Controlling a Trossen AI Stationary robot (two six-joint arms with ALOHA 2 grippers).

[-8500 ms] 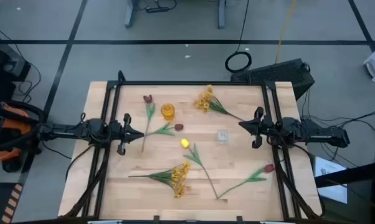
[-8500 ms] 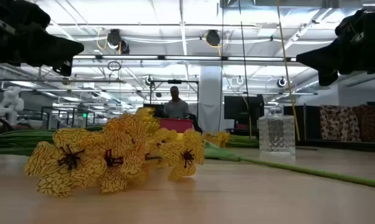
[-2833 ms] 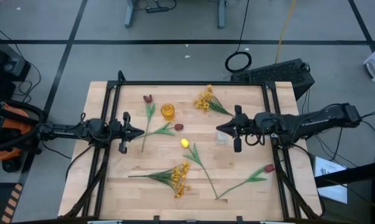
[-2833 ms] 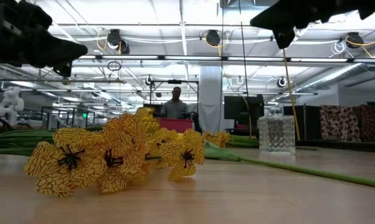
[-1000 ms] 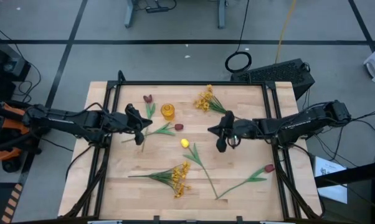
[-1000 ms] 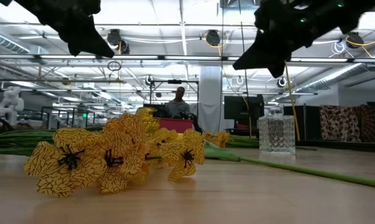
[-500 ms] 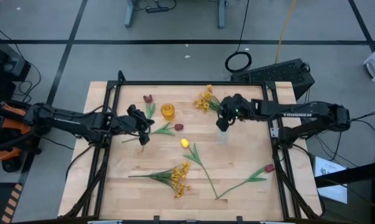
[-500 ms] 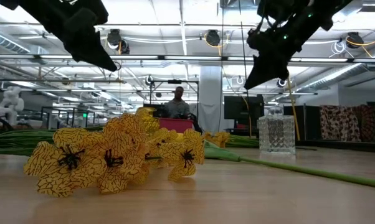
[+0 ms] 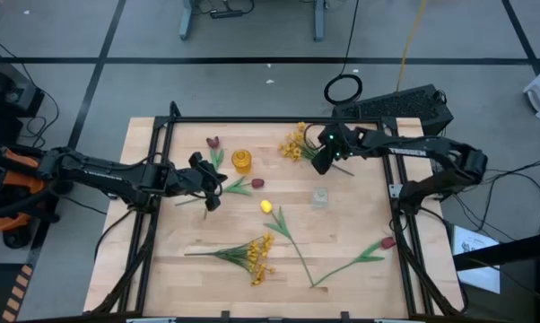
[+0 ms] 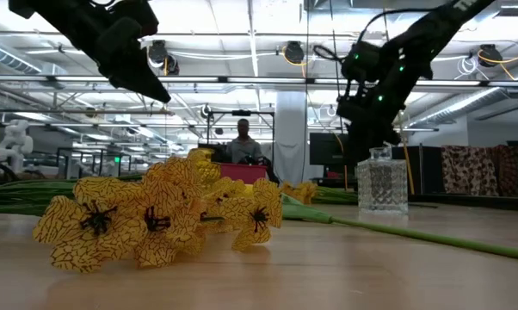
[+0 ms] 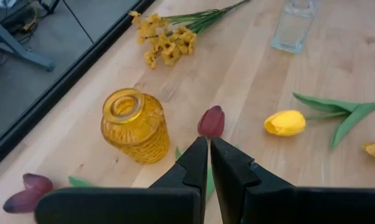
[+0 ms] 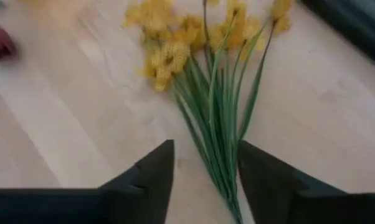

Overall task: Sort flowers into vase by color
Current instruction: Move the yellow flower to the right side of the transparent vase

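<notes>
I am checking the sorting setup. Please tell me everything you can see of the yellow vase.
The yellow vase is a small ribbed jar of amber glass with a narrow round neck. It stands upright and empty on the wooden table, near the far edge. A dark-red tulip lies close beside it. Nothing holds it.

Blurred yellow spray (image 12: pixel 175 43) (blossoms indistinct) in the right wrist view

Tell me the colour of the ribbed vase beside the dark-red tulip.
Amber yellow glass vase; it shows best in the left wrist view.
</notes>
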